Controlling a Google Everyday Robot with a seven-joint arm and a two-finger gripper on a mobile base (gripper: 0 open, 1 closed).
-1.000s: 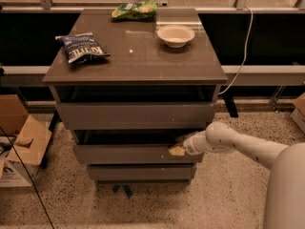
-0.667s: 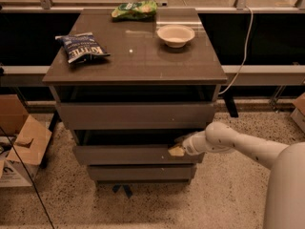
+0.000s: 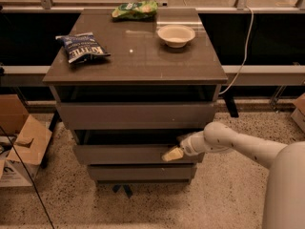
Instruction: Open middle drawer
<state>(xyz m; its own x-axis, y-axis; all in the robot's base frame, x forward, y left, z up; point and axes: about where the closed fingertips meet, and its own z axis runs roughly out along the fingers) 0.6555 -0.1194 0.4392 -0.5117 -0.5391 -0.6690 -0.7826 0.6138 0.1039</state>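
The middle drawer (image 3: 121,154) is the second of three grey-brown fronts in the cabinet under the table top. It stands pulled out a little, with a dark gap above its top edge. My gripper (image 3: 173,153) is at the end of the white arm coming in from the right. It sits at the right part of the middle drawer's front, near its top edge. The top drawer (image 3: 136,114) is above it and the bottom drawer (image 3: 140,172) is below it.
On the table top (image 3: 136,56) lie a blue chip bag (image 3: 81,46), a green bag (image 3: 135,9) and a white bowl (image 3: 176,35). Cardboard boxes (image 3: 19,140) stand on the floor at left. A white cable (image 3: 245,46) hangs at right.
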